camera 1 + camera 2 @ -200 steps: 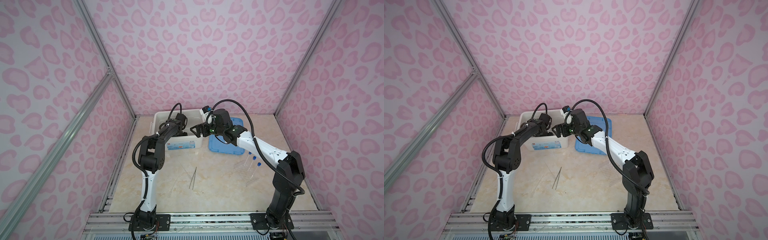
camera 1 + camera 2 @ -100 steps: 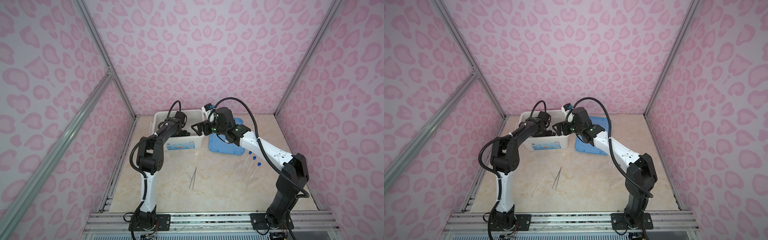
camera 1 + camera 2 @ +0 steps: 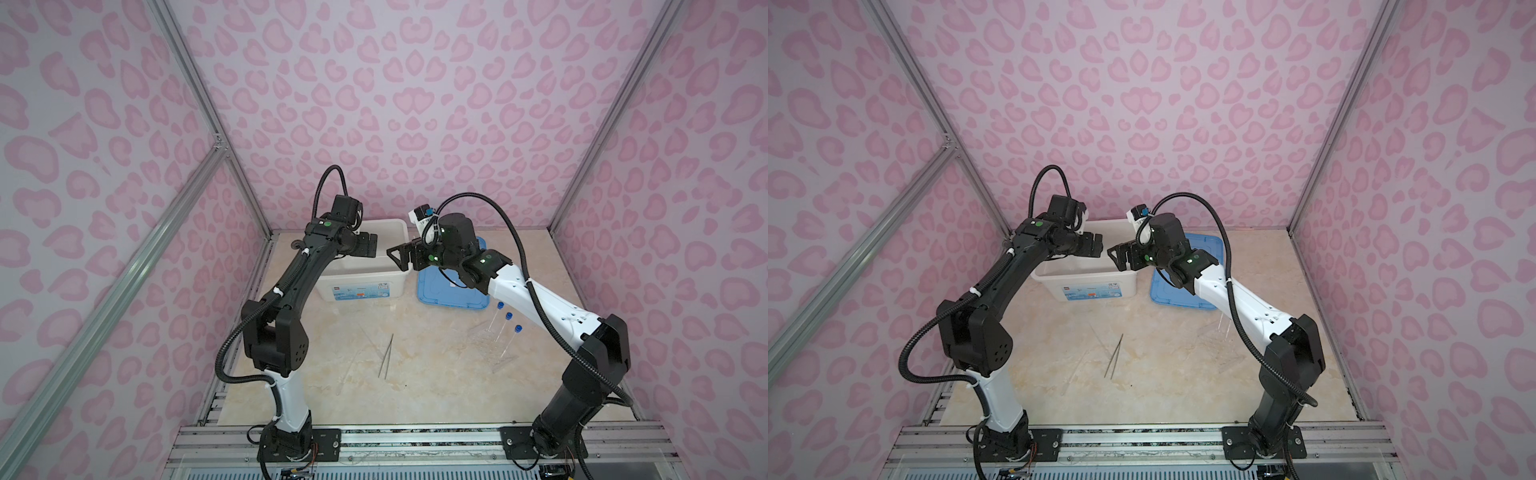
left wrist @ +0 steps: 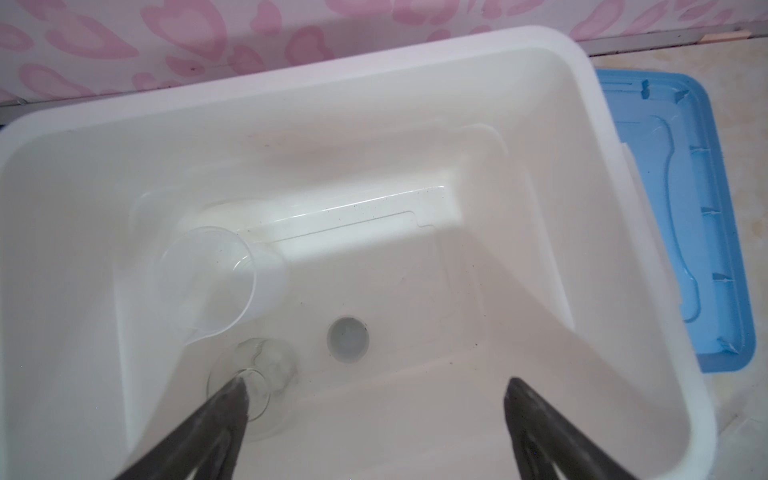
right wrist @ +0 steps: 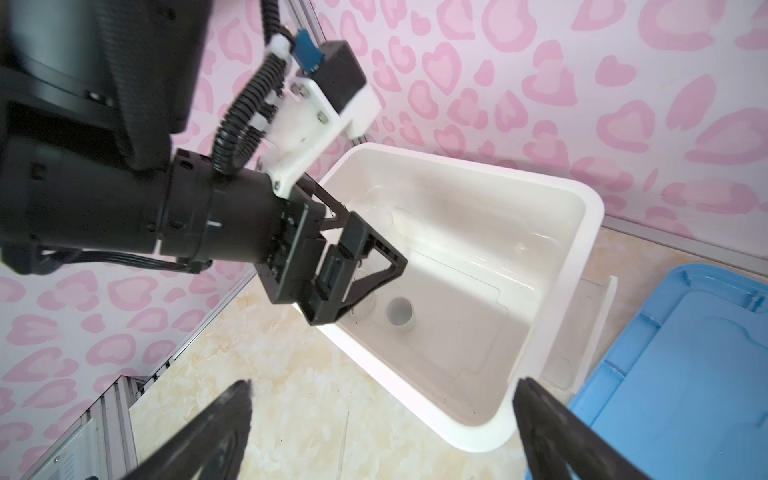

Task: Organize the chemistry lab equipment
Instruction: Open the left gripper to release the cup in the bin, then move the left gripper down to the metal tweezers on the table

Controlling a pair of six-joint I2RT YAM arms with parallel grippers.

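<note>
Both arms are up at the far end of the table. The left gripper [image 4: 376, 386] hangs over the white bin [image 3: 395, 282], its jaws spread wide with nothing between them. One fingertip [image 4: 237, 390] lines up with the mouth of the glass flask [image 4: 270, 361], though I can't tell whether they touch. The flask stands on the bin floor. The clear beaker [image 4: 212, 282] lies on its side just beside it, and the small white cup [image 4: 348, 338] stands upright nearby.

The right gripper [image 3: 397, 255] faces the left one over the bin's right rim, jaws also apart and empty. The blue lid [image 3: 449, 291] lies flat just right of the bin.

Nearer, mid-table, lie the metal tweezers [image 3: 386, 351], with a faint glass rod [image 3: 348, 372] to their left. On the right, three blue-capped tubes [image 3: 508, 316] stand at the clear rack [image 3: 482, 336].
</note>
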